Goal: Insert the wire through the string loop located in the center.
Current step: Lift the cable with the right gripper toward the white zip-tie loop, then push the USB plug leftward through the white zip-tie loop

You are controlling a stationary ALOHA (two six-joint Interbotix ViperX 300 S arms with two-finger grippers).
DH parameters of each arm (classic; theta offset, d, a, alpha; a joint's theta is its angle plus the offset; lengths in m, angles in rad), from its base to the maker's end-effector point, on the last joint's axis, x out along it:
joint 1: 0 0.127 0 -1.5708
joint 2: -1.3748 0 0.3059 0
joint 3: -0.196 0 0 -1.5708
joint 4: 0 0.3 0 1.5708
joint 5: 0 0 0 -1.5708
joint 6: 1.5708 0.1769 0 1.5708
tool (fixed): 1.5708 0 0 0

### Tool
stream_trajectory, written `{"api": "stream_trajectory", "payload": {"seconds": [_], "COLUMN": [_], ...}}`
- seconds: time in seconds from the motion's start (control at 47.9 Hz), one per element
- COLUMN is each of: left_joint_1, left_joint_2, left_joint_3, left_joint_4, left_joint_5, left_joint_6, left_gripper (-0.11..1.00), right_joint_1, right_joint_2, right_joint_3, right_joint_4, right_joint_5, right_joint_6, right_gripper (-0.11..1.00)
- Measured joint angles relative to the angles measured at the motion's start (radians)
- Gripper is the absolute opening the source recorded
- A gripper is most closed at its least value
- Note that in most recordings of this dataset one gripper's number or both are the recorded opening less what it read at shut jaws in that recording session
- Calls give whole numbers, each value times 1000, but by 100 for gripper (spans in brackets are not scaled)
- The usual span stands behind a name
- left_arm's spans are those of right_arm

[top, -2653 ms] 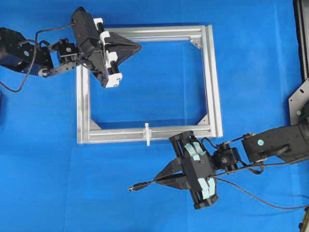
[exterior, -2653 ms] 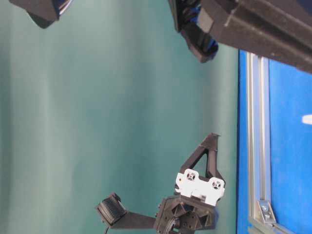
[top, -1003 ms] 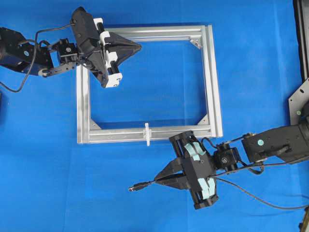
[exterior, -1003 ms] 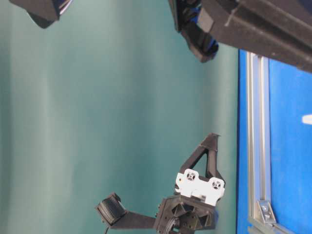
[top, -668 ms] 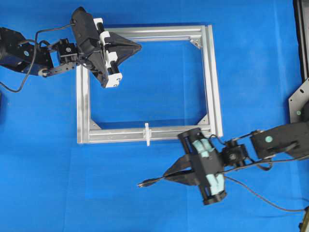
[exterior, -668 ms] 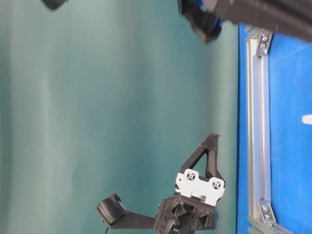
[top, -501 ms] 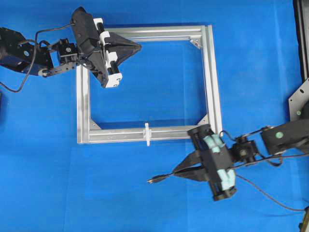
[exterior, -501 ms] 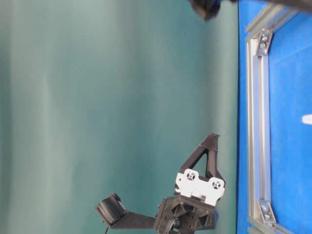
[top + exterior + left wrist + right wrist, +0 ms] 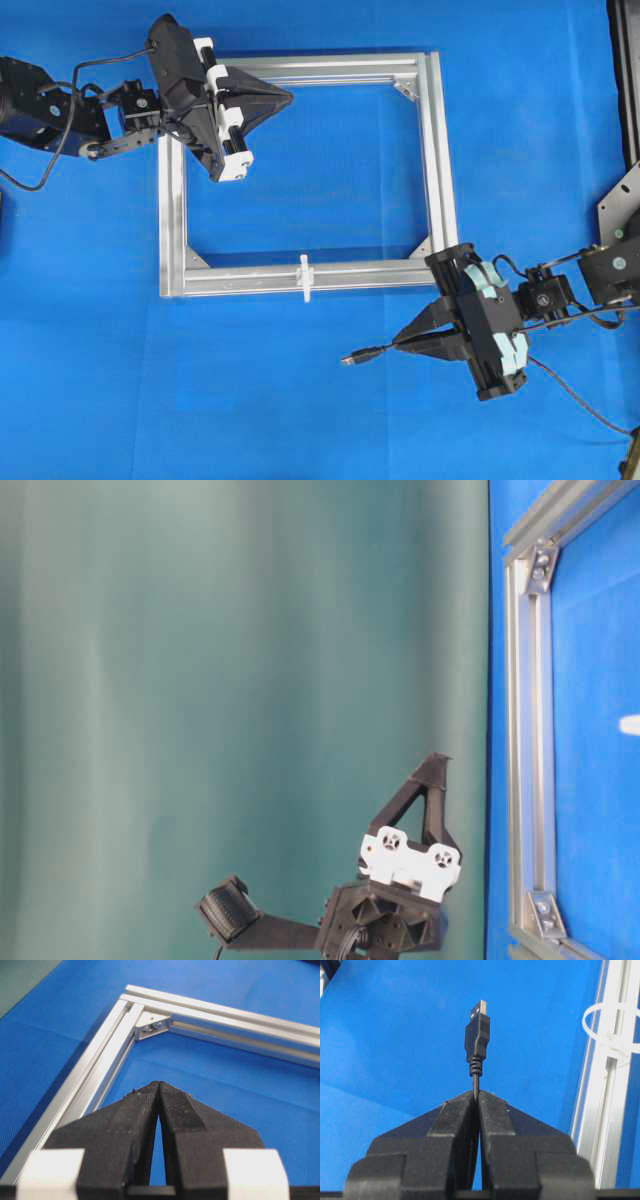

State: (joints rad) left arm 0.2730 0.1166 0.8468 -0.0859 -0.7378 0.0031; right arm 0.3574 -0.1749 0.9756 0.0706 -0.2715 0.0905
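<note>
Pinched between the right gripper [image 9: 400, 343] fingers, the wire [image 9: 477, 1035] juts straight out past the tips, its rectangular plug held clear above the blue mat [image 9: 300, 420]; the rest of the cable trails off behind the claw toward 4 o'clock in the overhead view. From that plug, the string loop [image 9: 305, 277] stands at about 11 o'clock, near but apart, fixed upright on the near rail of the silver frame [image 9: 440, 180]; in the right wrist view it shows as a thin white ring at 3 o'clock from the plug. Far across the frame, at its 10 o'clock corner, the left gripper [image 9: 286, 97] hangs with its 2 fingers pressed together on nothing.
</note>
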Motion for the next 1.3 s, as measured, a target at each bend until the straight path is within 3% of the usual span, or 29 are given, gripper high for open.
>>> {"api": "stream_trajectory", "payload": {"seconds": [0.668,1.295], "left_joint_1": [-5,-6], "left_joint_2": [-9,-18], "left_joint_3": [-2,0], "left_joint_4": [0,0], "left_joint_5": [0,0], "left_joint_6": [0,-2], "left_gripper": [0,0], "right_joint_1": [-221,-227], "right_joint_2": [89,100], "right_joint_3": [2,2], "right_joint_4": [0,0], "right_joint_5": [-75,-83], "right_joint_6": [-3,-3], "right_gripper": [-3,-3]}}
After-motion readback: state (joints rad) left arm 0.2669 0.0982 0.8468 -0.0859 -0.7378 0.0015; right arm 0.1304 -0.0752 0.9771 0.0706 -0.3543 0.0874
